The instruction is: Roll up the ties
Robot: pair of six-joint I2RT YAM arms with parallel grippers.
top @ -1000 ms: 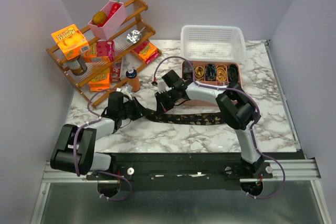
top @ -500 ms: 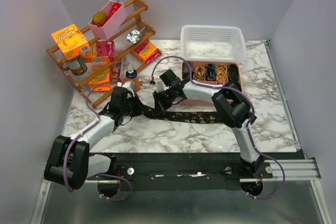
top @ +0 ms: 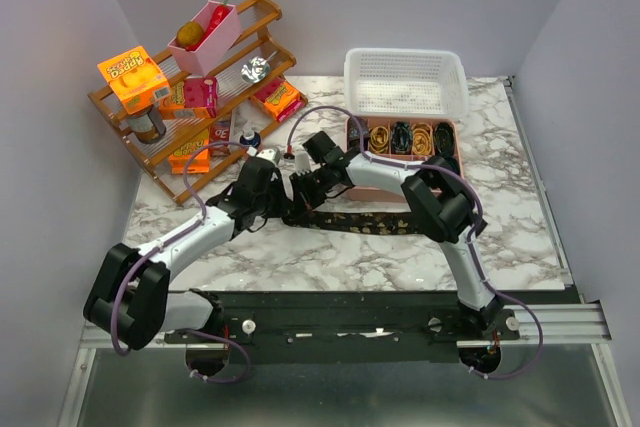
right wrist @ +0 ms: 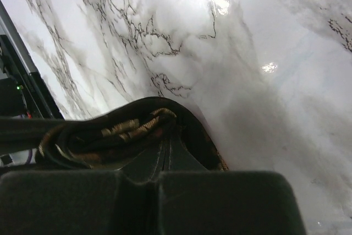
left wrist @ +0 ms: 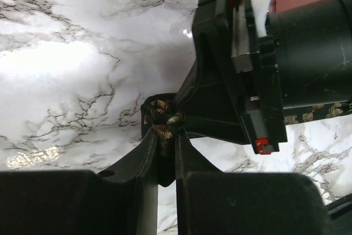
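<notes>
- Bench (top: 330, 257): white marble with dark veins, with plain pale walls on three sides.
- Tie (top: 372, 226): you see it lying flat across mid-bench, its left end bunched between both pincers.
- Left pincer (left wrist: 163, 146): clamped on that bunched end.
- Right pincer (right wrist: 165, 146): fingers together, the tie looped round their tips.

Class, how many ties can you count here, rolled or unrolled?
5. Four rolled ties sit side by side in the tray; one unrolled tie lies on the table before it. More may be hidden in the basket.
</notes>
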